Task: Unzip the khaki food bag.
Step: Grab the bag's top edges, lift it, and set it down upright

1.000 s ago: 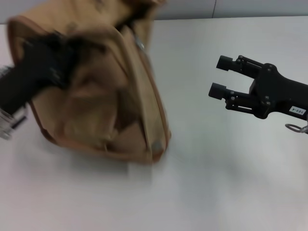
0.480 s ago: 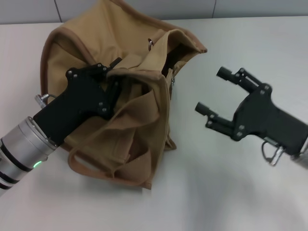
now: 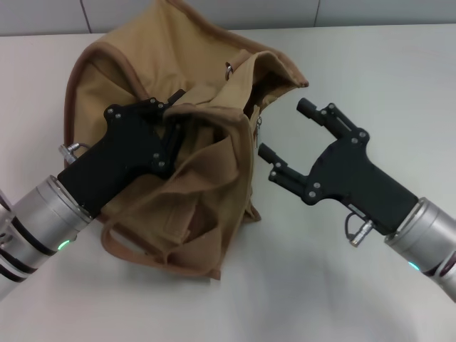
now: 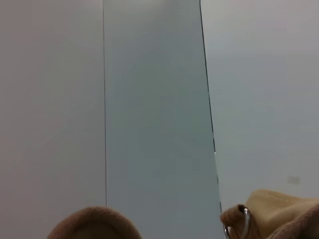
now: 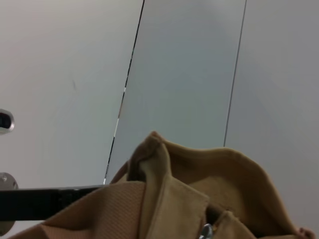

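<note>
Now left gripper (image 3: 173, 114) grips khaki food bag (image 3: 206, 185); right gripper (image 3: 285, 135) open.

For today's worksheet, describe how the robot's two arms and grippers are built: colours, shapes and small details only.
Both match. The left gripper and right gripper are matte black, angular housings with visible screws; the right gripper's two slim fingers end in rounded tips. Each sits on a brushed silver, black-banded cylindrical wrist with a small green light. A metal ring hangs beneath the right gripper's housing.
</note>
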Robot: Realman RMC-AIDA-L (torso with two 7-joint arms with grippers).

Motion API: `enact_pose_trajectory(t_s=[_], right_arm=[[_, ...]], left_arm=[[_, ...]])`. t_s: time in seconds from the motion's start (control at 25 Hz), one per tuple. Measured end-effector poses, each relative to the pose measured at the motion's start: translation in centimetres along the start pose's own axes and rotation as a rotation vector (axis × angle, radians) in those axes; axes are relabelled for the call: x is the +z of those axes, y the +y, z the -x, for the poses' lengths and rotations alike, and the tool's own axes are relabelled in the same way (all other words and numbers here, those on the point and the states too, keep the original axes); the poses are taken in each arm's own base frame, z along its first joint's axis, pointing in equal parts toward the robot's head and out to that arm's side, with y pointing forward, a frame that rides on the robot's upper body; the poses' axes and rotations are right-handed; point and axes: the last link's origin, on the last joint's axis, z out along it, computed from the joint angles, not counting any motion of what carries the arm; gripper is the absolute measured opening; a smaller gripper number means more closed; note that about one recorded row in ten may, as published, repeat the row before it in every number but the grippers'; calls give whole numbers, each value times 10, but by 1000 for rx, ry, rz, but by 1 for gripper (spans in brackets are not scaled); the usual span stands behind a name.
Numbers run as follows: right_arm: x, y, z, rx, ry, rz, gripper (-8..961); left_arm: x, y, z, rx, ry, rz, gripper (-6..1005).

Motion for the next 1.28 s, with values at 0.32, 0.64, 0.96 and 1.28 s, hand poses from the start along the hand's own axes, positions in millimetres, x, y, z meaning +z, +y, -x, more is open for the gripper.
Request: enact_pose_trajectory(t_s=[0.32, 0.64, 0.96, 1.28], right_arm=[[8, 7, -6, 57, 49, -31, 802], [14, 12, -7, 87, 56, -32, 796], [15, 16, -5, 107, 48, -27, 654], [14, 19, -1, 117, 23, -31, 283]], left_arm=[[1, 2, 1, -16, 3, -8, 50], [1, 6, 2, -30, 4, -5, 50], [-2, 7, 3, -36, 0, -9, 50], [-6, 10, 5, -50, -5, -16, 50]])
